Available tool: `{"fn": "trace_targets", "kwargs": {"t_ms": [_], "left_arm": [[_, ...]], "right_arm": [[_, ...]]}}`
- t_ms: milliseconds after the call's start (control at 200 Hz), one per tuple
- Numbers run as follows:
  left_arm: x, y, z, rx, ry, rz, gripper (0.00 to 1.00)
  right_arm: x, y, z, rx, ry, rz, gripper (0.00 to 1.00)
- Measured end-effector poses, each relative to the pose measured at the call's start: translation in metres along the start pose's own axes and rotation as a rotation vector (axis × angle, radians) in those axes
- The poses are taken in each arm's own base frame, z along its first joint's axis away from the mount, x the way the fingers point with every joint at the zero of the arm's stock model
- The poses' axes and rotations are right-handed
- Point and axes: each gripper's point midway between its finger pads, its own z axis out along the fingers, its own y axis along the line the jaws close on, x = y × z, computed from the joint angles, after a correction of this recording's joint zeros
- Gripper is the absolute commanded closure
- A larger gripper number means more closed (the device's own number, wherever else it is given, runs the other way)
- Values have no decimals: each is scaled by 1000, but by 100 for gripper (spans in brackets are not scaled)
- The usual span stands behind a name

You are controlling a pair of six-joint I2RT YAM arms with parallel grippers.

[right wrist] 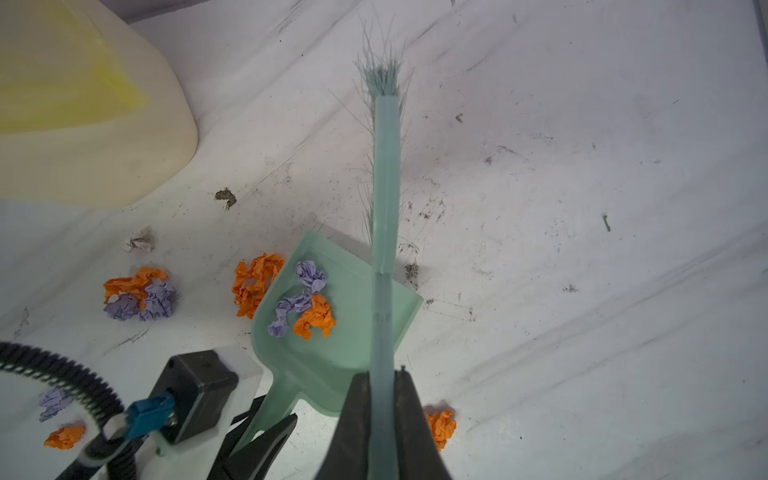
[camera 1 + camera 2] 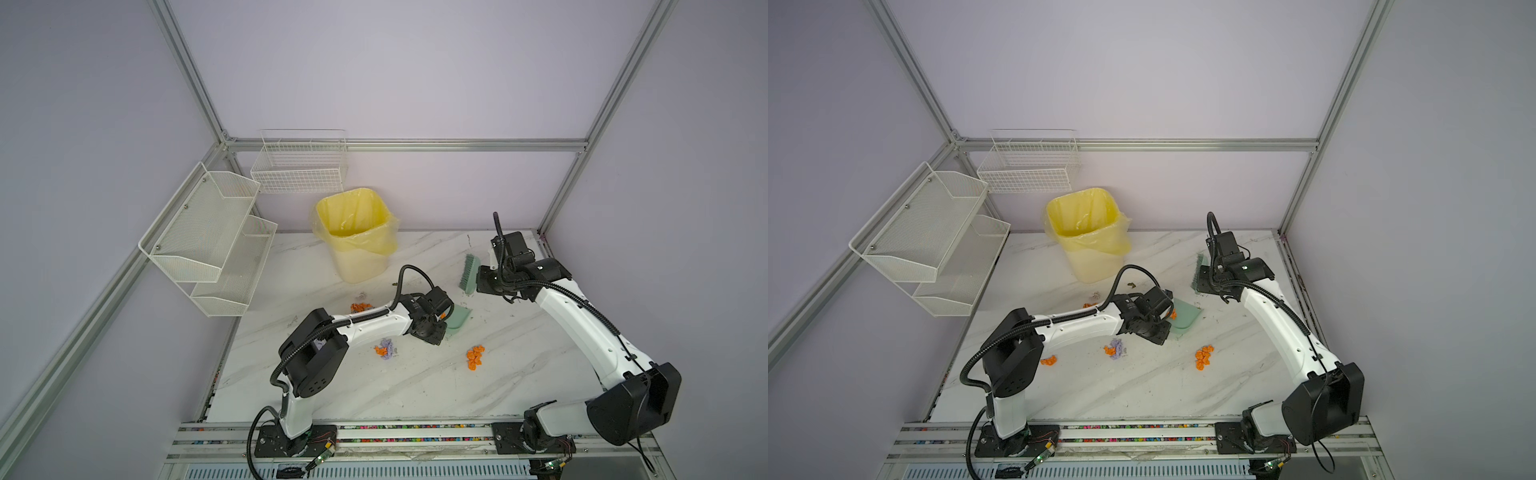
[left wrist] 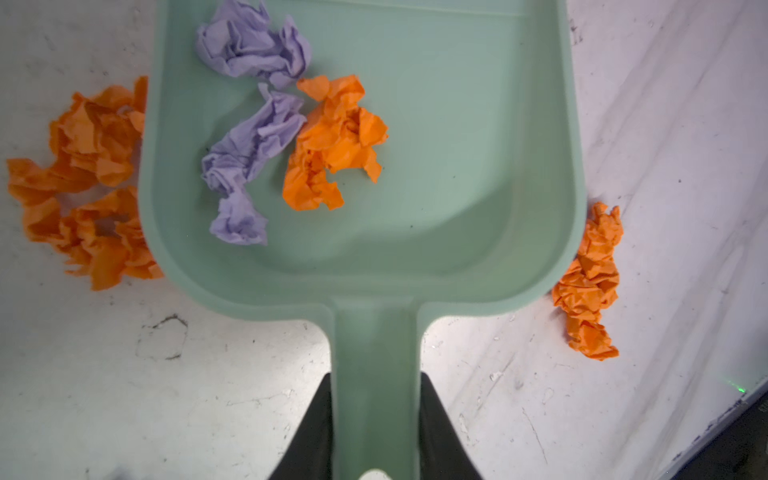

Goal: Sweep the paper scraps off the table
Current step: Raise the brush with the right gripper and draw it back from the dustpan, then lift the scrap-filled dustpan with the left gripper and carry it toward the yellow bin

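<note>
My left gripper [image 3: 376,382] is shut on the handle of the mint-green dustpan [image 3: 436,166], which is held above the marble table [image 2: 415,395]. Three paper scraps rest in the pan: two lavender [image 3: 249,158] and one orange [image 3: 332,141]. Orange scraps lie on the table on both sides of it. My right gripper [image 1: 381,378] is shut on the green brush [image 1: 386,249], which reaches past the pan's open edge. More scraps lie in loose clusters on the table in both top views [image 2: 474,357] [image 2: 384,349] [image 2: 1049,360].
A yellow-lined bin [image 2: 357,232] stands at the back, left of the dustpan. White mesh shelves [image 2: 208,241] and a wire basket [image 2: 299,166] hang on the back-left frame. A dark speck [image 1: 225,197] lies near the bin. Aluminium rails [image 2: 415,432] edge the table's front.
</note>
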Motion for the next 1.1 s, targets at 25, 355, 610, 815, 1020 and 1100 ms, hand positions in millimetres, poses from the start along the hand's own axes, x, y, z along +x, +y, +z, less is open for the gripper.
{"fn": "trace_targets", "kwargs": {"t_ms": [25,355,610,815,1020,1100], "left_arm": [[-2,0,-3,1,-9,0,96],[-14,-1,-19,-1,-68,1,95],[-16,2,-20,-19,-74,0,99],[-15,8,-21,-51,-71,8,100],[-19,13,-27,-87,-74,8,100],[-25,13,-33,-95,-86,7,100]], "right_arm": [[-1,-1,-2,0,-7,3,100],[-12,-7,-25,-16,-85,26,100],[-15,-8,-27,-18,-107,37,100],[-15,-12,-25,-12,-126,56,100],[-14,-22,-23,14,-133,85,100],[-17,-26,-26,22,-150,98,100]]}}
